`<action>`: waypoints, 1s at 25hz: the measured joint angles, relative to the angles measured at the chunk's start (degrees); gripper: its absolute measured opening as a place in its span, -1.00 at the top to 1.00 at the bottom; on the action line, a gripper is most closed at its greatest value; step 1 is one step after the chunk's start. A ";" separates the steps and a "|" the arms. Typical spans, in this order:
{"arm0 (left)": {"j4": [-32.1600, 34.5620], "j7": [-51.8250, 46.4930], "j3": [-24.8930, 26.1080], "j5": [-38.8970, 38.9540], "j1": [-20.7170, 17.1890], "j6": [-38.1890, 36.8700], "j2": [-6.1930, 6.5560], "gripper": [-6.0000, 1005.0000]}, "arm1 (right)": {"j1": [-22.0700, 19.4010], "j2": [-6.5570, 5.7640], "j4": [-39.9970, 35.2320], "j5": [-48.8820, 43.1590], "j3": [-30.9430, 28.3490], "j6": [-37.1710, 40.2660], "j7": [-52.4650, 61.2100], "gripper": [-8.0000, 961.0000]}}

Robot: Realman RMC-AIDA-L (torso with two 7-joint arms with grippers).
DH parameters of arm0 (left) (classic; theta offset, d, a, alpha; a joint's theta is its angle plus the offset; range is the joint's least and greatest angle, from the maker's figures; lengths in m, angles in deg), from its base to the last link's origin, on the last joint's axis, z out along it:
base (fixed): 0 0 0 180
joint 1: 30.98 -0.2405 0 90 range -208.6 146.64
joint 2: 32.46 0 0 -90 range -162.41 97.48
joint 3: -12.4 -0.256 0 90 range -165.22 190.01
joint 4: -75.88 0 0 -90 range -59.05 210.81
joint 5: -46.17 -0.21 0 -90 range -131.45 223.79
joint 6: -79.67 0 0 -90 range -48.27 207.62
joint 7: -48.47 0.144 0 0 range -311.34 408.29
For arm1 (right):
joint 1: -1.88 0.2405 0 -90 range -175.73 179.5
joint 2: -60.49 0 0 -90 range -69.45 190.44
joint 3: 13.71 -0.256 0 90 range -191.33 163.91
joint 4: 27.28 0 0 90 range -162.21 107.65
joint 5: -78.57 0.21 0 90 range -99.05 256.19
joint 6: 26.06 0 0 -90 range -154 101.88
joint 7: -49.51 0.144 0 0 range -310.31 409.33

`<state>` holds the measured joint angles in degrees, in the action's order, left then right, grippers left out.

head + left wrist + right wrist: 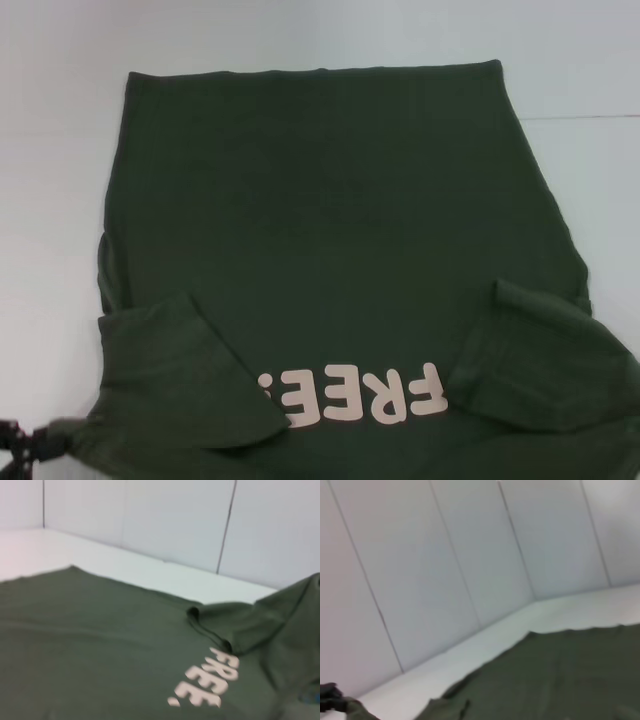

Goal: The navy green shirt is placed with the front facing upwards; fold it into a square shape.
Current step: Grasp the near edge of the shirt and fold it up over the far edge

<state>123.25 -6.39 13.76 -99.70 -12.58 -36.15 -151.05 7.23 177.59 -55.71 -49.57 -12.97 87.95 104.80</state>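
Soft olive navy green shirt (330,230), sleeves folded inward; left tool (22,447) pinching shoulder cloth.

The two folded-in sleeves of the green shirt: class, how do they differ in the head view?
The left sleeve overlaps the "FREE!" lettering, hiding its last character; the right sleeve lies beside the F, leaving it clear. The left gripper holds bunched cloth near the left sleeve; no gripper shows by the right sleeve. Both sleeves are the same dark green and lie on the navy green shirt.
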 joint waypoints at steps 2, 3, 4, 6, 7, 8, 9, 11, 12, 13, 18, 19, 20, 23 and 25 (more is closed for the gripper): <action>-0.72 -0.18 0.45 1.73 0.10 0.67 0.02 0.95 | 0.94 0.00 0.80 0.39 -0.12 0.00 0.06 0.92; -1.01 -0.22 0.69 2.38 0.08 1.00 0.02 0.95 | 1.33 -0.03 1.46 0.93 -0.19 0.00 0.06 0.92; -1.35 -0.25 1.01 3.03 0.03 1.45 0.05 0.95 | 1.64 -0.17 2.33 1.76 -0.17 0.00 0.07 0.92; -2.05 -0.40 1.83 4.09 -0.09 2.38 0.09 0.95 | 2.27 -0.58 4.05 3.45 0.04 0.00 0.19 0.92; -2.38 -0.54 2.10 4.36 -0.12 2.81 0.12 0.95 | 2.70 -0.83 4.96 4.13 0.08 0.02 0.34 0.92; -2.62 -0.67 2.20 4.48 -0.12 3.13 0.13 0.95 | 3.27 -1.10 5.88 4.62 0.11 0.03 0.50 0.92; -2.94 -0.84 2.46 4.62 -0.10 3.50 0.15 0.95 | 3.69 -1.25 6.37 4.83 0.11 0.04 0.60 0.92; -3.66 -0.93 3.13 5.11 -0.04 3.89 0.20 0.95 | 4.62 -1.37 6.93 5.19 0.11 0.06 0.71 0.92; -4.09 -0.93 3.43 5.54 0.02 3.94 0.21 0.95 | 5.21 -1.37 6.94 5.23 0.11 0.06 0.74 0.92; -4.27 -0.93 3.51 5.73 0.08 3.93 0.21 0.95 | 5.84 -1.37 6.96 5.25 0.23 0.06 0.80 0.92; -6.29 -1.15 3.28 6.18 1.33 4.20 0.14 0.95 | 8.69 -1.14 7.01 5.13 4.20 -0.03 1.89 0.92; -6.61 -1.17 3.25 6.18 1.56 4.24 0.14 0.95 | 8.83 -1.06 7.04 5.18 5.13 0.01 1.70 0.92; -7.01 -1.22 3.24 6.19 1.84 4.26 0.14 0.95 | 8.89 -1.03 7.08 5.31 6.20 0.03 1.27 0.92; -7.79 -1.47 3.44 6.22 2.34 4.33 0.08 0.95 | 8.94 -1.13 7.47 5.81 8.80 0.10 0.39 0.92; -8.05 -1.54 3.54 6.32 2.38 4.36 0.01 0.95 | 8.69 -1.34 7.73 6.67 9.53 0.15 -0.04 0.92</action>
<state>115.21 -7.93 17.30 -93.38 -10.20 -31.79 -151.04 15.92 176.26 -47.98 -42.91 -3.44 88.11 104.75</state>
